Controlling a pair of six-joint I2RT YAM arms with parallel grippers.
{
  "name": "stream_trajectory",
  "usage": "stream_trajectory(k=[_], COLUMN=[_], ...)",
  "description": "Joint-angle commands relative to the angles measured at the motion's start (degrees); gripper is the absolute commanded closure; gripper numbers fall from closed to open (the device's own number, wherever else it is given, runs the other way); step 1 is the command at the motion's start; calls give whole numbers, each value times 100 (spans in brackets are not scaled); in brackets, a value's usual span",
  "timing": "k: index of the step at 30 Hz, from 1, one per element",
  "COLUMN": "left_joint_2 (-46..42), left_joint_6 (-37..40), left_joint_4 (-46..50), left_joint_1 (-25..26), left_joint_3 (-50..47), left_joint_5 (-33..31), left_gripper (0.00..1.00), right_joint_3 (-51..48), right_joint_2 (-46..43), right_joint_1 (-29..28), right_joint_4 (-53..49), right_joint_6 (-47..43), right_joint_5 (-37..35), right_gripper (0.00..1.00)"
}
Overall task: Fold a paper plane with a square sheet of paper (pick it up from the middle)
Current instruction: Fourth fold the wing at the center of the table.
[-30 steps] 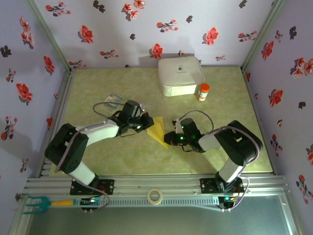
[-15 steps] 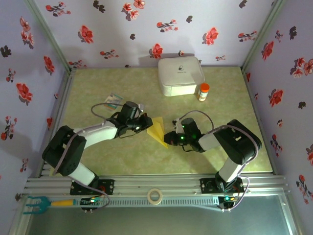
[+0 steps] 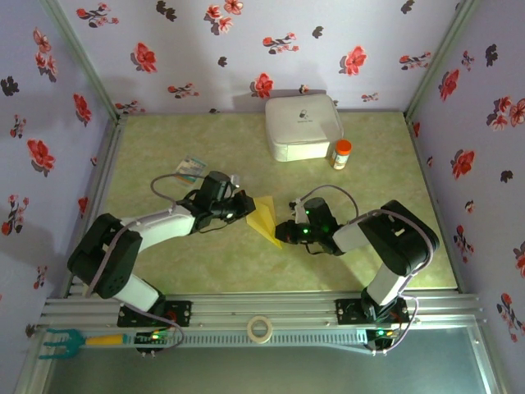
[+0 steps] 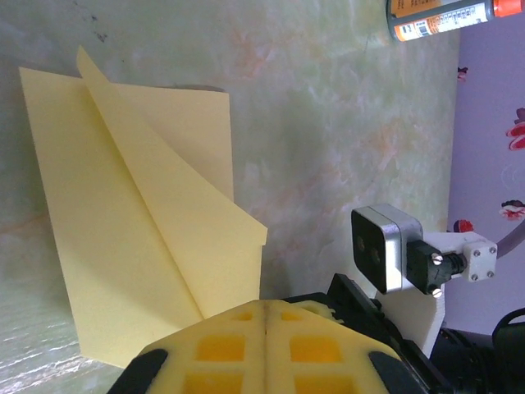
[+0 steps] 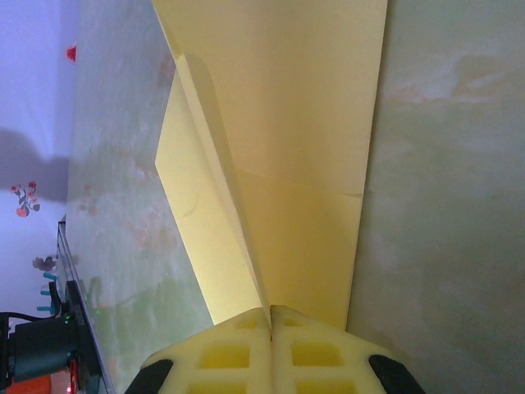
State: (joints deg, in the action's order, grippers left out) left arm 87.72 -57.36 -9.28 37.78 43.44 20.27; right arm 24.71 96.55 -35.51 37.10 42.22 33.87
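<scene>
The yellow sheet is folded into a pointed paper plane (image 3: 267,217) and lies on the table between the two arms. My right gripper (image 3: 285,230) is shut on its near right end. In the right wrist view the centre ridge of the plane (image 5: 287,123) runs straight into the closed seam of the right gripper (image 5: 271,310). My left gripper (image 3: 248,205) is shut at the plane's far left end. In the left wrist view the left gripper (image 4: 267,305) lies over the edge of the creased plane (image 4: 148,230), and no paper shows between its fingers.
A white rounded box (image 3: 302,127) stands at the back with an orange-capped bottle (image 3: 341,153) beside it, the bottle (image 4: 443,16) also at the top of the left wrist view. A teal-and-white card (image 3: 191,168) lies behind the left arm. A tape roll (image 3: 260,328) sits on the front rail.
The left arm's elbow has swung slightly left and nearer, and its gripper has eased a little left. The plane and the right gripper have stayed put.
</scene>
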Motion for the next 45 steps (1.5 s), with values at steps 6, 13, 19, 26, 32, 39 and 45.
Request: stream_trajectory(k=[6, 13, 19, 26, 32, 39, 45], left_joint_2=[626, 1027, 1324, 1542, 1652, 1760, 1845], left_joint_6=[23, 22, 15, 33, 37, 51, 55], left_joint_4=[-322, -337, -347, -381, -416, -423, -434], left_joint_1=[62, 81, 90, 88, 89, 98, 103], left_joint_3=[343, 541, 646, 741, 763, 791, 829], left_joint_5=[535, 646, 731, 780, 811, 812, 830], left_gripper=[100, 100, 100, 100, 100, 100, 100], right_joint_3=[-88, -113, -173, -190, -169, -151, -145], right_joint_2=[207, 166, 180, 149, 136, 149, 147], right_joint_1=[0, 0, 2, 0, 0, -12, -24], right_joint_4=[-55, 6, 140, 112, 60, -32, -129], right_joint_6=[146, 232, 332, 359, 375, 375, 367], right_joint_5=[8, -65, -143, -169, -177, -176, -212], right_gripper=[94, 93, 91, 88, 86, 87, 91])
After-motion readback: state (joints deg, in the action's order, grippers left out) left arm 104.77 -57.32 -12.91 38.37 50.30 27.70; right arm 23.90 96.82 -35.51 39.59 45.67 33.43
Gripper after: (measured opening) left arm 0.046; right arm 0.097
